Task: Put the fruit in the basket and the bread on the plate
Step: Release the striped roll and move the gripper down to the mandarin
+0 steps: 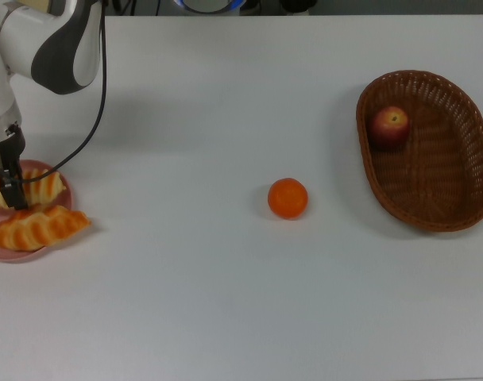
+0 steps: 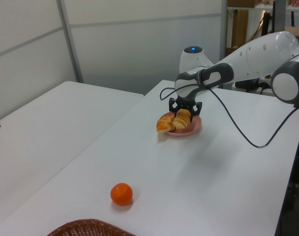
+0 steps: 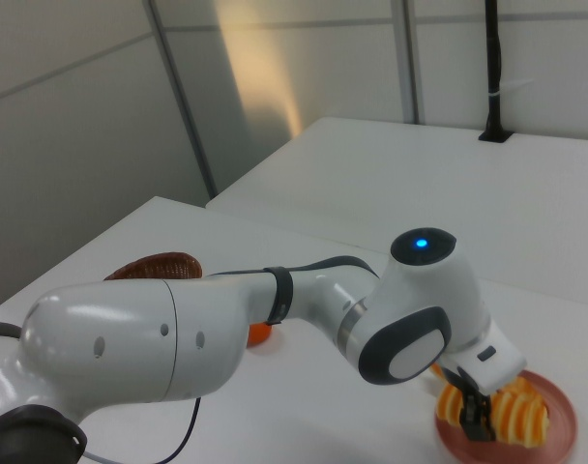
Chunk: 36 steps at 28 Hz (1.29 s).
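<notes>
My gripper is opening around the ridged finger roll, low over the pink plate at the top view's far left. The braided loaf lies across the plate's near edge, right beside the roll. The left view shows the same gripper, roll, loaf and plate. The orange sits alone mid-table. The red apple lies inside the wicker basket at the top view's right.
In the right view the arm's big white links fill the foreground, above the roll and the plate. The arm's black cable hangs over the table near the plate. Bare white tabletop stretches between plate, orange and basket.
</notes>
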Available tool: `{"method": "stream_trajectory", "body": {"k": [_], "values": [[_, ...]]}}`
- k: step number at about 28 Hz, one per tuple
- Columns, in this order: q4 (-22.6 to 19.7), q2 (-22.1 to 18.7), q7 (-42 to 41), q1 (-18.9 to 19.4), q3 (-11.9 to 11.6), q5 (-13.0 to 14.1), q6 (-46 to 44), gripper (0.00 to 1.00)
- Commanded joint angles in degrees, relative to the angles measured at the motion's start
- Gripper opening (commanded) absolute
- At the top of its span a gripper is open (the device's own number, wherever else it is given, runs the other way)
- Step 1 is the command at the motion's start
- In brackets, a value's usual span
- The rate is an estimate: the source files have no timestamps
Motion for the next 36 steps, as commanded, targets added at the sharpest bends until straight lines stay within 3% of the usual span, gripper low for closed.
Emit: {"method": "stream_trajectory", "body": {"k": [1, 9, 14, 18, 23, 29, 36], "values": [[-0.3, -1.25, -3.44, 0.15, 0.02, 0.19, -1.9, 1.0], [-0.47, -1.6, -4.84, 0.24, 0.37, 0.19, -2.34, 1.0], [-1.09, -6.08, -5.64, 4.89, 0.46, 0.72, -8.13, 1.0], [-1.26, -9.16, -5.46, 11.02, 0.29, 1.25, -12.52, 1.0], [-1.17, -8.9, -5.11, 17.54, -0.33, 1.16, -14.21, 1.0], [-1.09, -6.27, -4.85, 26.76, -0.5, 0.55, -14.03, 1.0], [-0.56, -4.07, -0.37, 34.07, -0.59, -0.86, -13.51, 1.0]]}}
